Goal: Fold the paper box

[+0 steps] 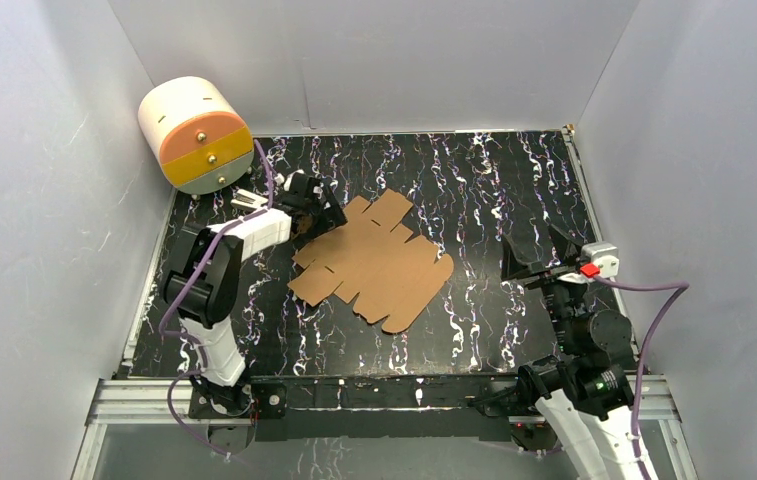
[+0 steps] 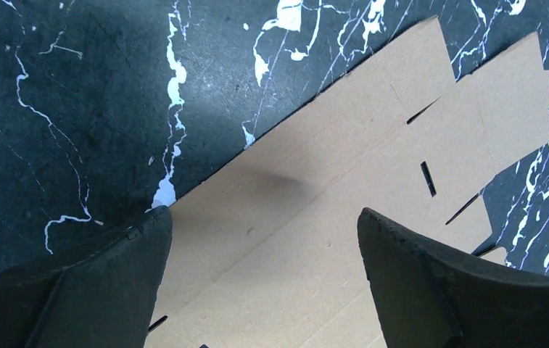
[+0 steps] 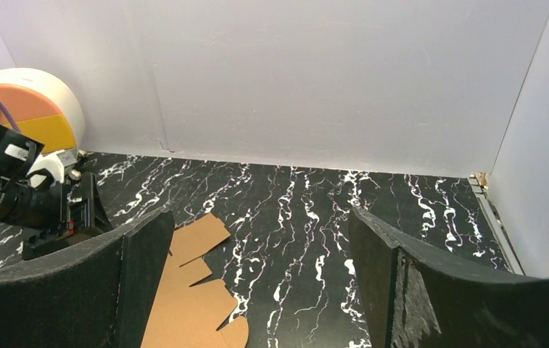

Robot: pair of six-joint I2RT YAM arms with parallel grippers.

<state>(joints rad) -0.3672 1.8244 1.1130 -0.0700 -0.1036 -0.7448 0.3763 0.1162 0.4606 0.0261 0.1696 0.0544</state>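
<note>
the box (image 1: 372,262) lies flat on the table (image 1: 494,190) left of centre, the drawer unit (image 1: 196,135) behind it in the far left corner, the left gripper (image 1: 319,214) over its left edge, seemingly not touching, the right gripper (image 1: 539,250) well apart to its right.

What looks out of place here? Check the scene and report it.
Nothing looks spilled or damaged. The paper box lies flat and unfolded, skewed to the edges of the table. The cylindrical drawer unit sits tilted in the far-left corner with its drawer fronts slanting, which looks odd.
</note>
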